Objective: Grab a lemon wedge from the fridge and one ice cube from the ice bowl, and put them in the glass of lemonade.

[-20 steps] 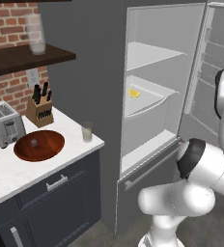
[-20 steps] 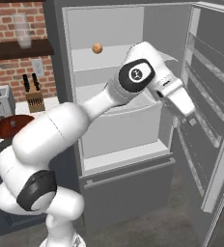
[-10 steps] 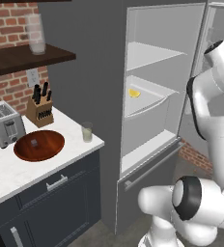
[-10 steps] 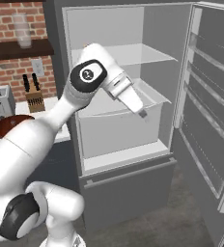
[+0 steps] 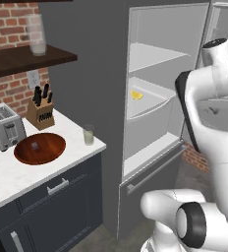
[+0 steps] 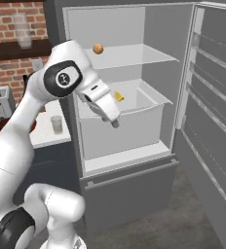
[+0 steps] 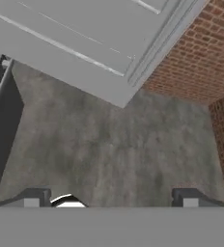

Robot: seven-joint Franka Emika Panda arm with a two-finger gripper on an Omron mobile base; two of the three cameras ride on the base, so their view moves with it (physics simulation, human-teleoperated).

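The arm has been swung further to the left across the open fridge point(image 6: 134, 121) since half a second ago. In the right base view, the gripper point(image 6: 114, 122) is now seen in front of the left part of the white drawer, lower and nearer the fridge's left wall than before. In the left base view, the white arm now covers more of the fridge's right side.

The gripper is spread wide and nothing is held in it. In the hand view, its two dark fingertips point(image 7: 34, 198) are set far apart, and a grey, rough floor point(image 7: 109, 149) is seen between them. A flat grey door panel and a red brick wall point(image 7: 196, 58) are seen beyond the floor.

On the white table point(image 5: 8, 179) a wide, round, reddish-brown wooden ice bowl point(image 5: 40, 148) is placed, with one small ice cube point(image 5: 35, 145) in it. Just beside the bowl, near the table's edge, the glass of lemonade point(image 5: 88, 134) is stood upright; it is small and clear, with pale yellow-green liquid. Behind the bowl a shiny grey toaster point(image 5: 5, 126) and a wooden knife block point(image 5: 40, 112) are set against the brick.

Inside the fridge, the small pale yellow lemon wedge point(image 6: 119, 96) is laid in the white drawer, behind the gripper and apart from it. A small round orange fruit point(image 6: 98, 48) is resting on the clear shelf above.
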